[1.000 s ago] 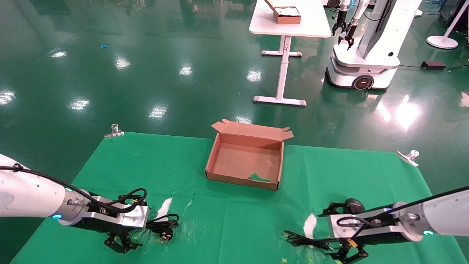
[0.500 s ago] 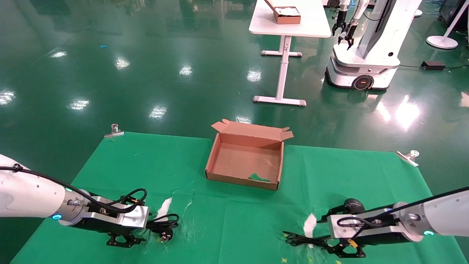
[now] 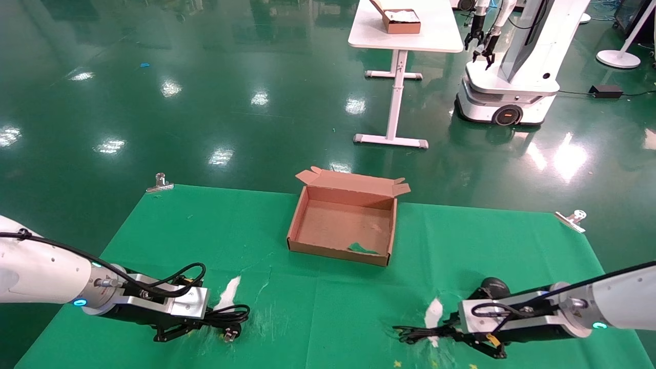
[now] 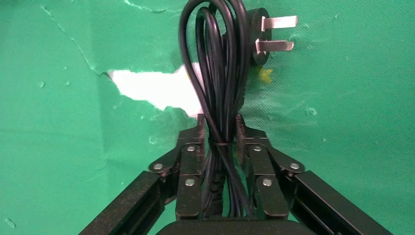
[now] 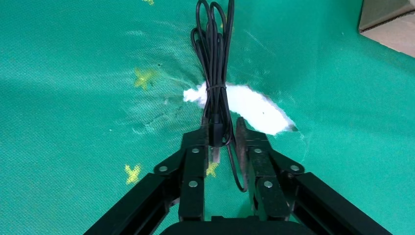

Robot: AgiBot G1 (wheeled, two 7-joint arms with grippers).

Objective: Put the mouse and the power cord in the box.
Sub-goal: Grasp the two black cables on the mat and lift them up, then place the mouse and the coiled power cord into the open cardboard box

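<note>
The box sat open near the far edge of the worktop, its flap lid standing up at the back; it held only a scrap of green. Near the front left corner, the left tool was clamped on the bundled power cord. Near the front right corner, the right tool pinched the mouse's coiled cable, the mouse just behind it.

your left gripper has clamped the power cord; your right gripper has closed around the mouse's cable.
</note>
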